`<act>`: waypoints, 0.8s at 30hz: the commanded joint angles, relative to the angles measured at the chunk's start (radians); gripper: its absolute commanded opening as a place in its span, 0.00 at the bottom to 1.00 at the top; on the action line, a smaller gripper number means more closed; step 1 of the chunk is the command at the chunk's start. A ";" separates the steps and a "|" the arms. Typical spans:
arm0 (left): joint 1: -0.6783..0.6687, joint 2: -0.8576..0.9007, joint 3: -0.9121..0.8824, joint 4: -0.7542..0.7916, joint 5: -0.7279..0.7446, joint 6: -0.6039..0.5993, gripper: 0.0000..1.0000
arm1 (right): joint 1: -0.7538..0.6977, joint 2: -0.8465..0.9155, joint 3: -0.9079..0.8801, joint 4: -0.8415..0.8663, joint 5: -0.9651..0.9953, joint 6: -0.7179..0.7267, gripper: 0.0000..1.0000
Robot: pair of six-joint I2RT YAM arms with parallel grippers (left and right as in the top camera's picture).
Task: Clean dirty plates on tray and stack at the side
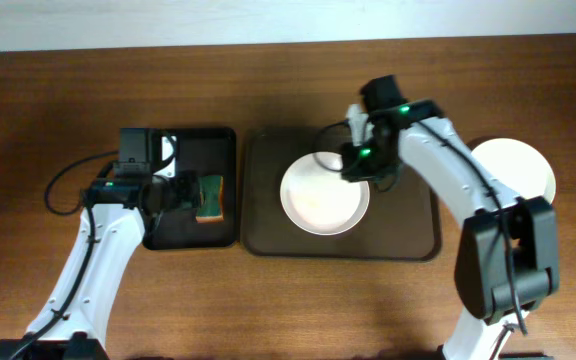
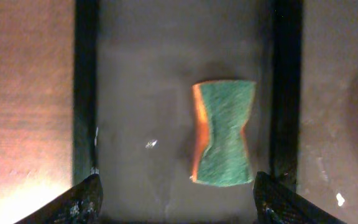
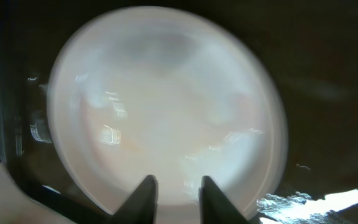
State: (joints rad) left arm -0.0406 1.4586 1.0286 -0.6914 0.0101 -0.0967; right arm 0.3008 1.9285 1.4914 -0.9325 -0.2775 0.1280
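One white plate [image 1: 318, 200] lies on the dark-brown tray [image 1: 408, 225], left of its middle. My right gripper [image 1: 356, 168] hangs over the plate's upper right rim. In the right wrist view the plate [image 3: 166, 99] is blurred and fills the frame. There the right gripper [image 3: 178, 194] is almost shut, a narrow slit between its fingertips [image 3: 145, 196], with only the plate's surface showing through. I see no smears on this plate. My left gripper [image 1: 180, 190] stands wide open over the small black tray, nothing between its fingers [image 2: 82, 202].
A green sponge with an orange side [image 2: 224, 132] lies flat in the small black tray [image 1: 183, 235], just ahead of the left gripper. Another white plate [image 1: 518, 165] rests on the table at the right of the brown tray, partly behind my right arm.
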 commanded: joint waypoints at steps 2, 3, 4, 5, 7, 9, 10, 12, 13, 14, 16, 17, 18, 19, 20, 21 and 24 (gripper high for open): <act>0.053 -0.014 0.005 -0.029 -0.006 -0.092 0.76 | 0.129 -0.024 0.019 0.053 0.003 -0.015 0.04; 0.061 -0.014 0.005 -0.029 -0.006 -0.108 0.74 | 0.154 -0.024 0.018 0.077 0.011 -0.014 0.04; 0.072 -0.014 0.005 -0.029 -0.006 -0.127 0.72 | 0.179 -0.024 0.017 0.102 0.029 -0.003 0.04; 0.078 -0.014 0.005 -0.029 -0.007 -0.136 0.71 | 0.199 -0.021 0.017 0.123 0.056 0.017 0.04; 0.088 -0.014 0.005 -0.029 -0.007 -0.138 0.65 | 0.240 -0.016 0.017 0.161 0.120 0.063 0.04; 0.092 -0.014 0.005 -0.032 -0.008 -0.138 0.64 | 0.272 -0.006 0.017 0.200 0.159 0.093 0.04; 0.092 -0.014 0.005 -0.032 -0.011 -0.138 0.64 | 0.285 0.003 0.017 0.217 0.159 0.095 0.04; 0.091 -0.014 0.005 -0.032 -0.010 -0.138 0.67 | 0.316 0.029 0.017 0.259 0.158 0.126 0.06; 0.091 -0.014 0.005 -0.032 -0.010 -0.138 0.68 | 0.326 0.039 0.017 0.271 0.159 0.138 0.06; 0.091 -0.014 0.005 -0.032 -0.010 -0.138 0.69 | 0.336 0.050 0.017 0.284 0.157 0.144 0.07; 0.091 -0.014 0.005 -0.035 -0.010 -0.138 0.71 | 0.361 0.079 0.017 0.320 0.154 0.152 0.08; 0.091 -0.014 0.005 -0.036 -0.010 -0.138 0.71 | 0.372 0.092 0.017 0.334 0.155 0.167 0.10; 0.091 -0.014 0.005 -0.038 -0.010 -0.138 0.71 | 0.381 0.106 0.017 0.348 0.155 0.170 0.12; 0.091 -0.014 0.005 -0.040 -0.011 -0.138 0.71 | 0.389 0.117 0.017 0.356 0.156 0.170 0.12; 0.091 -0.014 0.005 -0.043 -0.011 -0.138 0.71 | 0.394 0.129 0.017 0.365 0.156 0.175 0.12; 0.091 -0.014 0.005 -0.047 -0.011 -0.138 0.71 | 0.399 0.145 0.017 0.375 0.156 0.201 0.11; 0.092 -0.014 0.005 -0.062 -0.055 -0.139 0.68 | 0.400 0.179 0.017 0.399 0.155 0.273 0.11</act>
State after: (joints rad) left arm 0.0463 1.4586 1.0286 -0.7433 0.0044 -0.2291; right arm 0.6949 2.0689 1.4963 -0.5491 -0.1383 0.3138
